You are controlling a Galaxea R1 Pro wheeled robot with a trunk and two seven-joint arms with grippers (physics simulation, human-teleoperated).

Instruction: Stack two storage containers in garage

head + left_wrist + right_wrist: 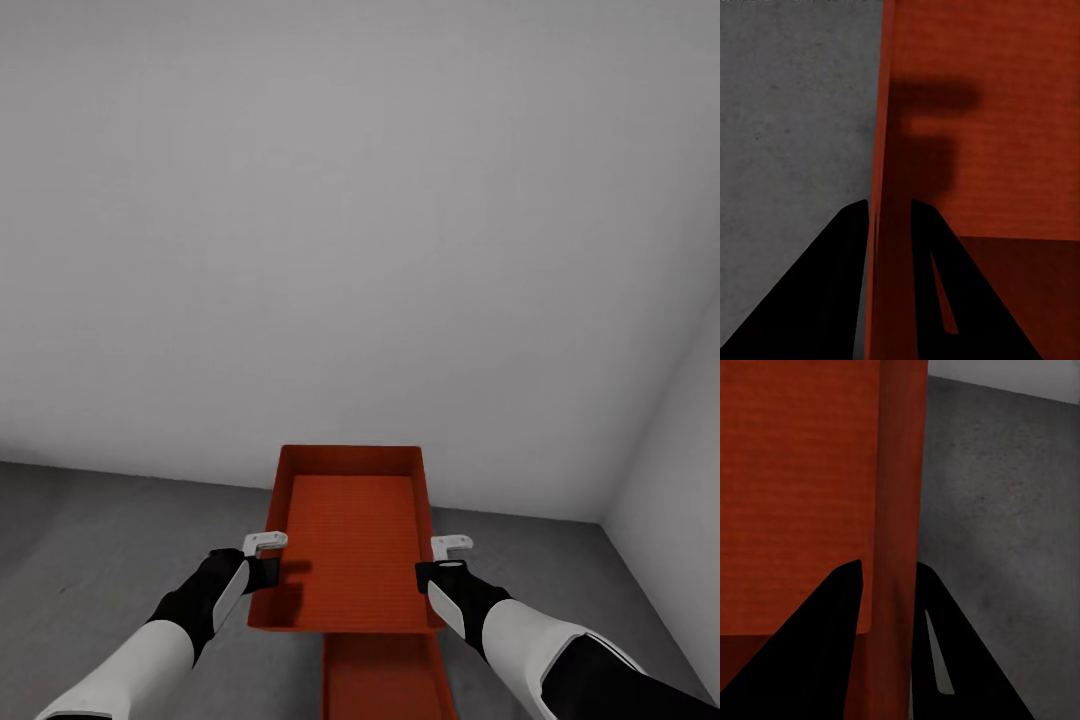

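Note:
I hold one orange-red storage container level between both arms. My left gripper is shut on its left side wall, one finger inside and one outside. My right gripper is shut on the right side wall in the same way. The other storage container lies lower, on the dark grey garage floor, and shows just under the near end of the held one. Whether the two touch cannot be told.
Plain grey-white walls meet in a corner at the far right. Rough concrete floor lies open to the left of the containers, and more of this floor lies to their right, up to the side wall.

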